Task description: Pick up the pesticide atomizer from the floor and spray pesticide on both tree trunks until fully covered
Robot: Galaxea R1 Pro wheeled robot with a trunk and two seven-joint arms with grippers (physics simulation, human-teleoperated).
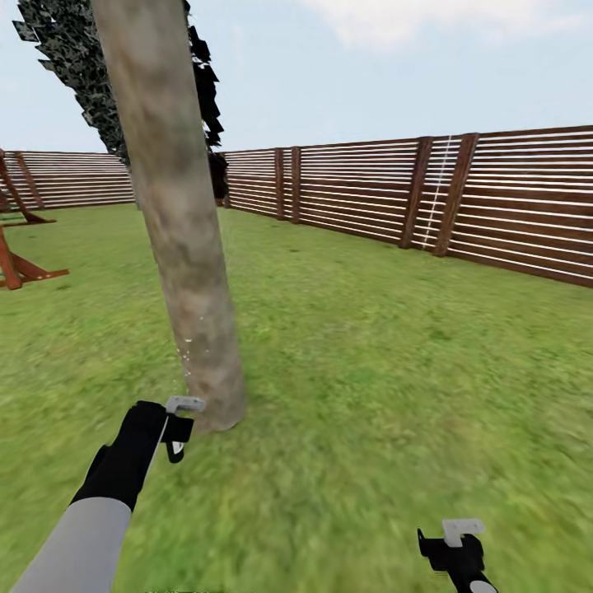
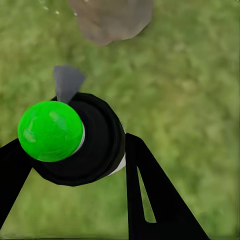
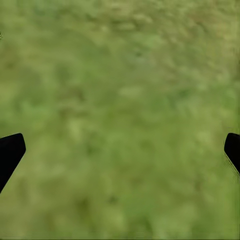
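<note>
Support surface: wide green grass lawn [image 1: 395, 371], mottled, flat. Thick grey-brown bark tree trunk [image 1: 177, 214] rooted in lawn, base seen at near left, trunk leaning slightly in head view. Lawn bounded at far edge by brown horizontal-slat wooden fence [image 1: 371, 193]. Red-brown wooden frame structure [image 1: 16, 268] seated on grass at far left.

Even, bright daylight, no cast shadows or glare. Grass [image 1: 395, 395] looked smeared and blurry, worst near the frame bottom; both wrist views were soft, fence [image 1: 511, 206] sharper.
</note>
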